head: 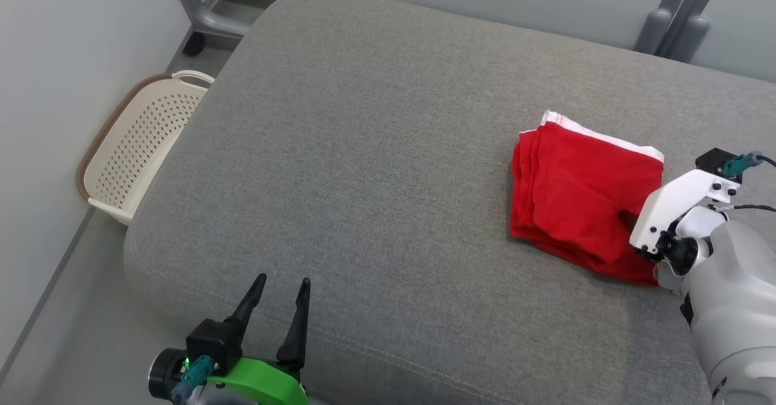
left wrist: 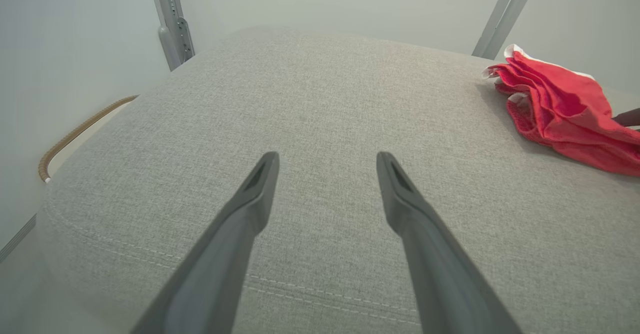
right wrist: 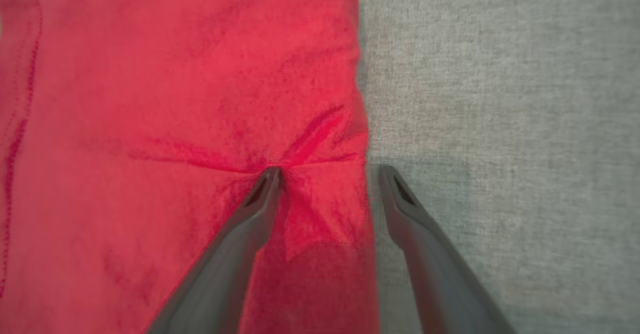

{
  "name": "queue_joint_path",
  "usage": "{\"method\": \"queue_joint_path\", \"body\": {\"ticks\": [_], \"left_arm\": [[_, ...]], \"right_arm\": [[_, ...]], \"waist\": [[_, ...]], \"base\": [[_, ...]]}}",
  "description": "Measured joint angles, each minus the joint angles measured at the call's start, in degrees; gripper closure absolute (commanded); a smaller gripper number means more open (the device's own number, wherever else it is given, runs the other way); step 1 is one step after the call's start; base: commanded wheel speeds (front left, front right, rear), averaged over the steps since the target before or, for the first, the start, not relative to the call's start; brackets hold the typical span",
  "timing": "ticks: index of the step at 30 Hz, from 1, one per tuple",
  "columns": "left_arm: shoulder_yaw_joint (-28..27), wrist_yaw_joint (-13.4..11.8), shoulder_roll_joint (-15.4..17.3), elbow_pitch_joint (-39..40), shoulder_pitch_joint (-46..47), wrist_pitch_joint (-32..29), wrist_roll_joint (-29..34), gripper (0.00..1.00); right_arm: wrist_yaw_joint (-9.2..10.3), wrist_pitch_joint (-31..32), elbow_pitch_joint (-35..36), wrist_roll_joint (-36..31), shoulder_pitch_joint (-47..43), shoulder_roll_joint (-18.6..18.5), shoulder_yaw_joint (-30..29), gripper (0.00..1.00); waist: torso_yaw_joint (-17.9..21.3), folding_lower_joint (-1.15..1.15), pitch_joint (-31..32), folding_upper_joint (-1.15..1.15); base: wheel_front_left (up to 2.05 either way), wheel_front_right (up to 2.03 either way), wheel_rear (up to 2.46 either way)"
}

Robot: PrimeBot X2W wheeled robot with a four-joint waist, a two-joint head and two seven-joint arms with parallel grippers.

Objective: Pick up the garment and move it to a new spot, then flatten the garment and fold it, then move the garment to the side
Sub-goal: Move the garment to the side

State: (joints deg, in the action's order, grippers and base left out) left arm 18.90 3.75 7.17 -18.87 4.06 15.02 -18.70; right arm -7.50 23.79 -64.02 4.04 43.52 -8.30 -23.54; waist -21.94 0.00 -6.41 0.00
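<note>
Grey cushion (head: 364, 150): folded red garment (head: 576, 193) is seen at 3 o'clock. The right gripper (right wrist: 327, 174) is spread wide across its edge, one finger pressed into cloth. If only top layers get pinched, the fold would likely be pulled apart. The left gripper (head: 283, 281) is held wide and empty at 7 o'clock.

Support is a grey fabric cushion (head: 376, 168) with rounded corners and a stitched seam along the near edge. One item lies directly on it: a red garment (head: 582, 193), folded in layers, flat, with a white band on its far edge. It is well apart from the basket (head: 136, 144), at the opposite cushion end. The basket sits on the floor (head: 91, 332), just beside the cushion.
</note>
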Motion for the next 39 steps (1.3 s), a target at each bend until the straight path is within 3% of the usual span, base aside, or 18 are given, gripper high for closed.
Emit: {"method": "queue_joint_path", "body": {"ticks": [2, 3, 4, 5, 13, 23, 30, 39], "left_arm": [[0.01, 0.0, -0.05, -0.08, 0.12, 0.0, 0.0, 0.0], [0.01, 0.0, -0.1, -0.12, 0.12, 0.0, 0.0, 0.0], [0.01, 0.0, -0.12, -0.15, 0.12, 0.0, 0.0, 0.0], [0.01, 0.0, -0.12, -0.15, 0.12, 0.0, 0.0, 0.0], [-0.45, -0.24, -0.19, -0.38, 0.16, 0.0, -0.33, 0.0], [-0.94, -0.32, -0.3, 0.2, 0.13, 0.01, -0.34, 0.0], [-1.35, -0.32, -0.78, 0.48, -0.11, 0.02, -0.41, 0.0], [-1.52, -0.31, -1.07, 1.08, -0.58, 0.02, -0.31, 0.0]], "right_arm": [[0.01, 0.25, -0.34, -1.26, 0.73, 0.25, -1.26, 0.05], [0.01, 0.42, -0.55, -1.76, 0.9, 0.45, -1.9, 0.43], [0.01, 0.81, -0.75, -2.24, 1.14, 0.53, -2.46, 0.88], [0.01, 0.81, -0.75, -2.24, 1.14, 0.53, -2.46, 1.0], [0.01, 1.08, -0.76, -6.13, 2.33, 1.83, -3.65, 1.0], [-0.01, 1.8, -0.44, -7.79, 2.44, 1.93, 0.34, 1.0], [-0.01, 3.45, 1.26, -6.95, 2.82, 0.67, 8.76, 1.0], [-0.01, 6.73, 7.48, -2.07, 3.05, -5.36, 20.93, 1.0]], "waist": [[-0.5, 0.0, -0.55, 0.0], [-0.72, 0.0, -0.75, 0.0], [-0.91, 0.0, -0.92, 0.0], [-0.91, 0.0, -0.92, 0.0], [-0.4, 0.0, -0.62, 0.0], [4.54, 0.0, 1.3, 0.0], [11.09, 0.0, 3.25, 0.0], [19.32, 0.0, 4.82, 0.0]], "base": [[0.0, 0.0, 0.0], [0.0, 0.0, 0.0], [0.0, 0.0, 0.0], [0.0, 0.0, 0.0], [0.0, 0.0, 0.0], [0.0, 0.0, 0.0], [0.0, 0.0, 0.0], [0.0, 0.0, 0.0]]}}
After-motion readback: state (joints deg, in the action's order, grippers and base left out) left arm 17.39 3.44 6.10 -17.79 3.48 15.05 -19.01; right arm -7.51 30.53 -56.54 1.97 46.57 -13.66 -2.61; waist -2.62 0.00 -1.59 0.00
